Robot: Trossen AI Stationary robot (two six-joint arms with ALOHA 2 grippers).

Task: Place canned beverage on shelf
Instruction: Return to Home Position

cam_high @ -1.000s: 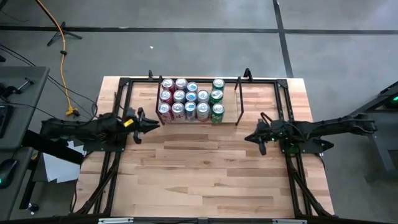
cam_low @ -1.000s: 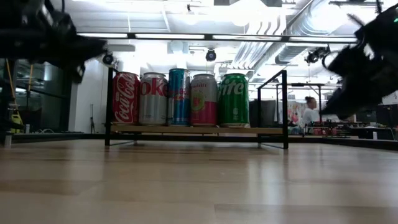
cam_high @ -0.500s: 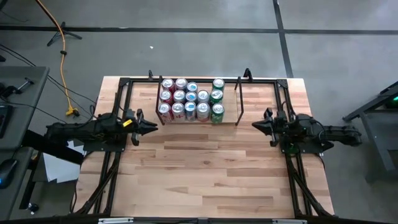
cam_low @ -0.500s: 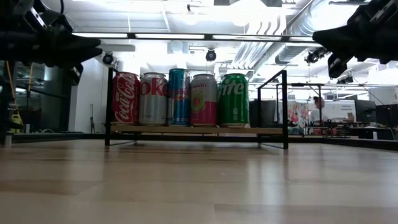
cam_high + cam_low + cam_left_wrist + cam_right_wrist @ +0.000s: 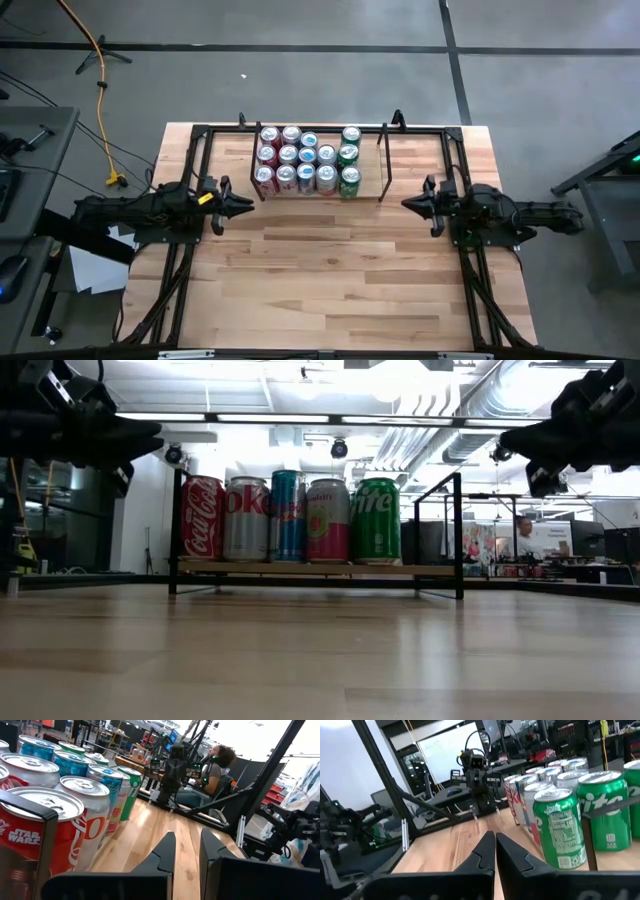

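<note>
Cans (image 5: 306, 165) stand on the shelf (image 5: 370, 165); homing is my step now. My right gripper (image 5: 408, 204) is closed and empty, and my left gripper (image 5: 248, 202) is too. Next, only parking.

Black-rod shelf (image 5: 383, 170), rear centre, cans (image 5: 307, 156) upright (perhaps fourteen)

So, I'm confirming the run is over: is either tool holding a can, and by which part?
Nothing is held. The left tool and the right tool hang empty on either side of the shelf, where the cans stand.
</note>
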